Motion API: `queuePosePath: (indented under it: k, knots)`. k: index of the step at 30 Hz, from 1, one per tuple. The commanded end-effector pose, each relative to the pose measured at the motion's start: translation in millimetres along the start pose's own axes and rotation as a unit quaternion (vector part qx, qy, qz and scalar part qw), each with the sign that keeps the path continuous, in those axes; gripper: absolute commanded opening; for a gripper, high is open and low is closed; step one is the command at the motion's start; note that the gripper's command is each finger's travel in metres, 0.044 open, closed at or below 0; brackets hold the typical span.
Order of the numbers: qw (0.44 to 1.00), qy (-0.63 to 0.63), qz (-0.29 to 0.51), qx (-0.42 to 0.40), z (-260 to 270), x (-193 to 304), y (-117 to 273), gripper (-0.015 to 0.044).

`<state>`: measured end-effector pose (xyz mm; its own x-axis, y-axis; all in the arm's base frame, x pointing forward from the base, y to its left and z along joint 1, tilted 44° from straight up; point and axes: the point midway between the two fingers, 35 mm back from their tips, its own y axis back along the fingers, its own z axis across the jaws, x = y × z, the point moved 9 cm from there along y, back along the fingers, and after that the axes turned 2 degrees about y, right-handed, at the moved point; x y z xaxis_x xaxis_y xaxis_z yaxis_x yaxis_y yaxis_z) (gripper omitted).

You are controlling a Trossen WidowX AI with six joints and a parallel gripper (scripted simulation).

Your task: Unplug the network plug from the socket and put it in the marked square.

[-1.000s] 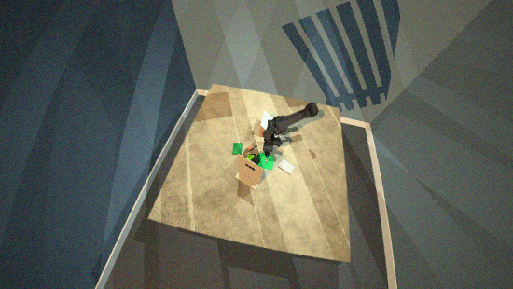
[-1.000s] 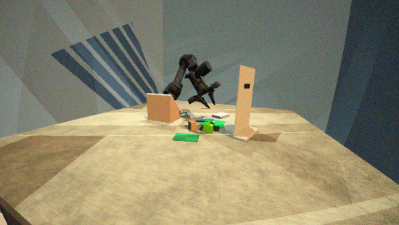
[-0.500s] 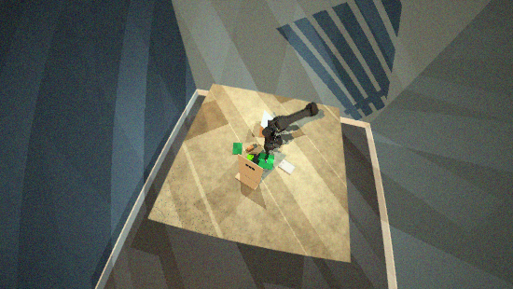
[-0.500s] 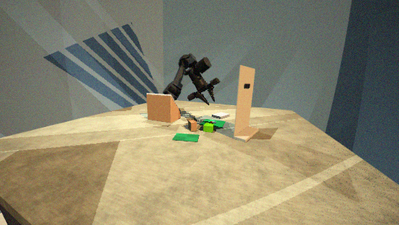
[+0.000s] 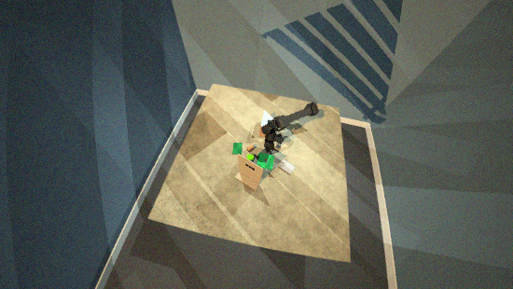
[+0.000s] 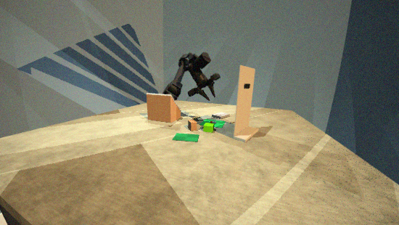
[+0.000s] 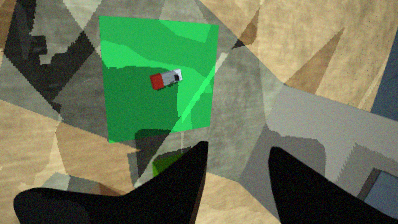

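Note:
The plug, a small grey-white body with a red end and a dark spot, lies near the middle of the large green square on the table. The upright panel is tan. Its dark socket opening shows no plug. My gripper is partly open with nothing between its fingers. It hangs in the air above the table, clear of the plug. In the top view the arm hides part of the area by the square.
A lime block and an orange block stand beside the square. A small green patch lies farther out. A large orange box stands near the arm. A pale flat block lies beside the square.

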<state>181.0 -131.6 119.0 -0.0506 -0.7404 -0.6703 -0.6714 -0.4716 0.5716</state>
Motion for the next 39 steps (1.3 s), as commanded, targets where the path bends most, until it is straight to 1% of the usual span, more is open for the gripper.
queuePosePath:
  k: [1,33,39]
  knots:
    - [1.0,-0.001,0.004,-0.002,-6,1,7,0.0156]
    - [1.0,0.01,-0.005,0.0,-50,-1,78,0.0156]
    - [1.0,0.01,-0.005,0.0,-50,-1,78,0.0314]
